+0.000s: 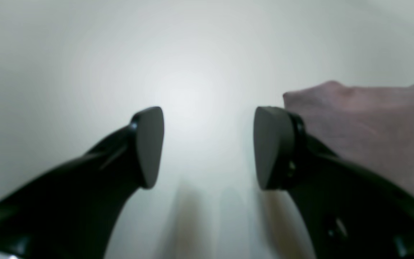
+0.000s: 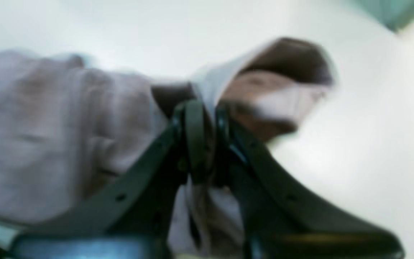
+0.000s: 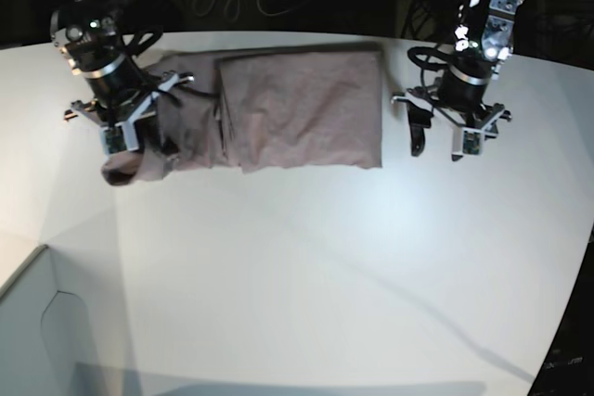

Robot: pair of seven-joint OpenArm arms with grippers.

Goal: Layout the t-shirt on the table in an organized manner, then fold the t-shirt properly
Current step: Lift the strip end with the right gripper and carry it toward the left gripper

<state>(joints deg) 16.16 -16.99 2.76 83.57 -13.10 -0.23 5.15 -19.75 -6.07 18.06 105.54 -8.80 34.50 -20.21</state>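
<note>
Left gripper (image 1: pixel 208 147): jaws spread wide, nothing between them, pointing down at a slant, arm reaching in from 1 o'clock in the base view. Right gripper (image 2: pixel 207 138): jaws pinched tight on a fold of the t-shirt (image 3: pixel 302 108), arm entering from 11 o'clock, wrist angled downward.

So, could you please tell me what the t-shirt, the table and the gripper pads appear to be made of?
The t-shirt: soft knit cloth, probably cotton; matte mauve, creasing and bunching where the right gripper pinches it.
The table: hard, smooth white surface, perhaps laminate; it reflects a soft glare.
The left gripper pads: flat matte dark grey, likely rubber or plastic; too blurred to be sure.
</note>
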